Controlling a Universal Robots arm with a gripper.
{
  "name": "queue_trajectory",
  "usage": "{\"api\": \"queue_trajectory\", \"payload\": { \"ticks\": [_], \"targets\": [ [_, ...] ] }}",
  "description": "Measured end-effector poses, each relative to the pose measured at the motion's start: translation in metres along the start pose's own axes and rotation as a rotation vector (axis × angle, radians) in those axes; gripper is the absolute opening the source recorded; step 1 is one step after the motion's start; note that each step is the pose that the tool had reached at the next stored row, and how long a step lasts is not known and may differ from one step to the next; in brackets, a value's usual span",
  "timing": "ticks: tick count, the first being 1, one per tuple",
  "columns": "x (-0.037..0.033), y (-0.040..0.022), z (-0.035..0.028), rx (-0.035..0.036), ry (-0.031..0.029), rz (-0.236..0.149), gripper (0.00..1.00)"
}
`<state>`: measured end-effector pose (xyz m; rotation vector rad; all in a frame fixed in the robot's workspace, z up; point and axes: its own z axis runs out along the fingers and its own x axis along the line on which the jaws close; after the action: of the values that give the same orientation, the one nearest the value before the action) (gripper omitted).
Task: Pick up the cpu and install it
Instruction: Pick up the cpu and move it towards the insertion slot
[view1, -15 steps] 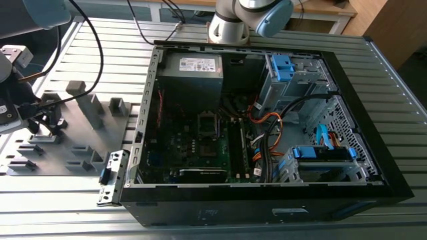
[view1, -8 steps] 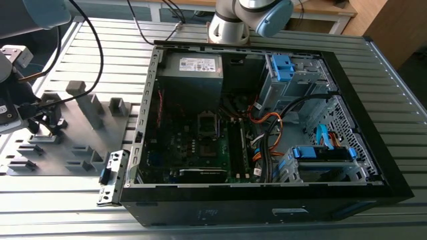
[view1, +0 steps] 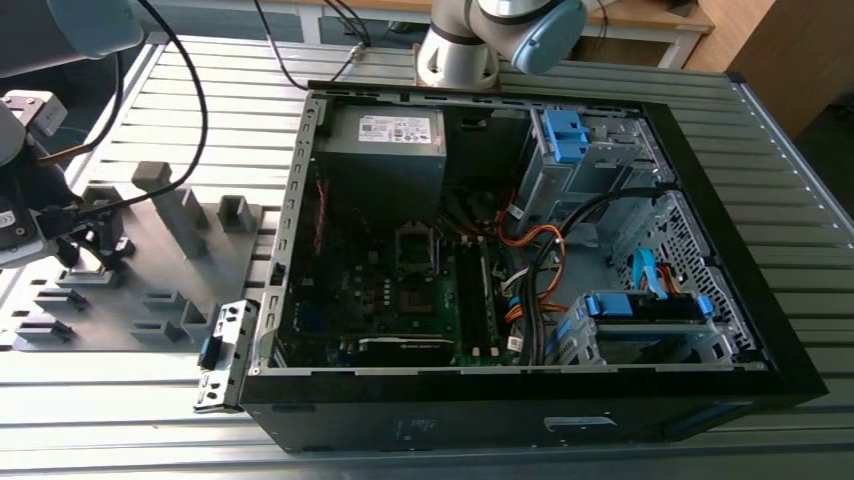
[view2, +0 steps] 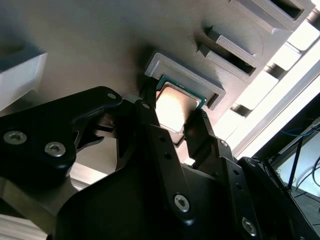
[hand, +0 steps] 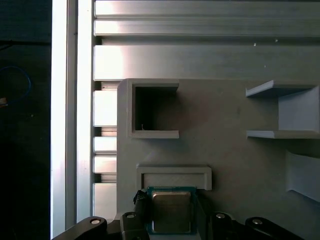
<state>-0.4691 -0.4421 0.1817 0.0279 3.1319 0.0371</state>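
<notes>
The cpu (view2: 176, 106), a thin square chip with a silver-grey top and green rim, lies on the grey fixture plate (hand: 230, 165) against a low U-shaped holder (hand: 174, 176). My gripper (view2: 172, 112) stands over it with one black finger (view2: 149, 112) pressed on each side edge, so it is shut on the chip (hand: 171, 210). In the exterior view the gripper (view1: 74, 245) hangs over the grey plate (view1: 187, 300) at that view's left, beside the open computer case (view1: 304, 180). The motherboard's socket (view1: 414, 248) sits mid-case.
Raised grey blocks and slots (view1: 171, 200) stand on the fixture plate around the gripper. A square pocket (hand: 152, 112) and shelf-like brackets (hand: 280, 110) lie near the holder. The case holds a power supply (view1: 384, 135), cables (view1: 534, 270) and blue drive bays (view1: 647, 305). The table is ribbed aluminium (view1: 120, 400).
</notes>
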Motion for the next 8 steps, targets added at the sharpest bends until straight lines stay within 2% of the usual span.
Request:
{"api": "queue_trajectory", "payload": {
  "ticks": [8],
  "targets": [
    [-0.0004, 0.0000, -0.0001, -0.0002, 0.0000, 0.000, 0.47]
  ]
}}
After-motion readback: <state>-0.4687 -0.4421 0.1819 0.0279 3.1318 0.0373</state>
